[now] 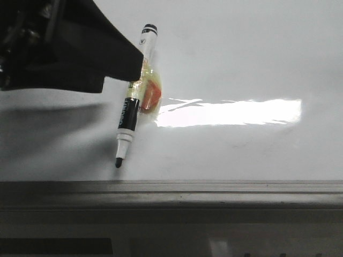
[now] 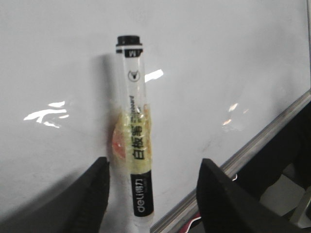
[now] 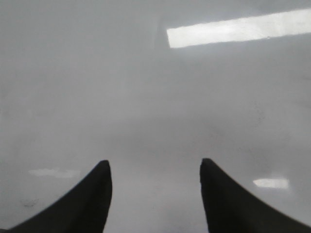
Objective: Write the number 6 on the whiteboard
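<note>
1. Front view first, and we see the whiteboard [image 1: 241, 59] as a broad, glossy white-grey sheet with a bright band of glare [image 1: 230, 112] across it and a grey metal frame strip [image 1: 171, 188] along its near edge.
2. We find no drawn line of the number 6 on the board in any view; the surface around the marker tip looks bare.
3. We spot the marker [image 1: 134, 93] tilted against the board, its black tip [image 1: 118, 162] near the frame strip, touching or just off the surface, and its black-capped end pointing away from the strip.
4. We watch the left gripper [image 2: 150, 194] with its dark jaws spread apart; the marker runs between them, wrapped in yellowish tape [image 2: 135, 138] with an orange patch [image 2: 115, 141].
5. We see the right gripper [image 3: 155, 194] over plain board, its dark tapered fingers parted and holding nothing.
6. We note a smooth white plastic barrel with black printed bands, and crinkled, translucent tape.
</note>
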Motion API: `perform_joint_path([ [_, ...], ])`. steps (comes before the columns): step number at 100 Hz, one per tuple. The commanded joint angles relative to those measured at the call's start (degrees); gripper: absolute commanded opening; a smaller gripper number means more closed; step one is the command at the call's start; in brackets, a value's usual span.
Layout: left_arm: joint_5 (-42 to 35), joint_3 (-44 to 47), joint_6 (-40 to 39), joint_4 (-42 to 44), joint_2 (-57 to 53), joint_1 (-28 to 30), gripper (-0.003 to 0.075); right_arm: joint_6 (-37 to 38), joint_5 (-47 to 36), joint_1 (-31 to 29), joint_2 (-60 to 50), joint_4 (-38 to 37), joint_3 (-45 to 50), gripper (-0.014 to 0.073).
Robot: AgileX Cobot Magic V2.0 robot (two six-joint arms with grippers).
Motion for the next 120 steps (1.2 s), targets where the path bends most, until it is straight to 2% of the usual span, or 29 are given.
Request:
perform_joint_path([
  [1,-3.0,-1.9,-0.2,-1.0,1.2,-0.5,0.0374,-0.6,-4.0,0.1,1.0,-0.2,-1.7,0.0367],
  [36,-6.8,-1.9,-0.2,-3.2,8.4,-0.5,0.0356,-0.6,-4.0,0.1,1.0,-0.2,-1.7,0.0367],
  [45,-6.8,-1.9,-0.2,-4.1,8.9,-0.5,0.0254,-0.6,-4.0,0.1,1.0,-0.2,-1.7,0.0366],
  [50,-5.9,-1.9,-0.2,-4.1,8.9,-0.5,0.0148,-0.6,-4.0,0.1,1.0,0.3,-1.7,0.0366],
  [56,-5.1,-1.9,-0.2,-4.1,8.8,-0.5,-0.0015,-0.6,-4.0,0.1,1.0,0.8,-1.7,0.0366],
  [66,-2.4,-1.9,0.1,-3.0,8.3,-0.5,-0.0020,-2.0,-4.2,0.7,1.0,3.2,-2.0,0.0366],
  [83,6.8,-1.9,1.9,5.1,5.5,-0.6,-0.0020,-18.5,-2.7,3.1,1.1,13.8,-4.0,0.0366],
  [91,9.0,-1.9,9.8,4.1,3.4,-1.3,-0.0020,-27.4,-1.3,4.6,1.9,22.4,-4.5,0.0366],
  [98,10.4,-1.9,18.7,-0.3,1.1,-2.1,-0.0020,-35.3,1.1,6.0,3.5,30.1,-4.9,0.0366],
  [114,20.7,-1.9,44.0,-19.7,-2.8,-2.1,-0.0020,-52.0,6.9,8.6,8.8,48.2,-5.1,0.0366],
  [120,25.6,-1.9,50.2,-26.4,-2.8,-2.1,-0.0020,-58.2,8.7,8.9,11.0,53.8,-5.1,0.0366],
])
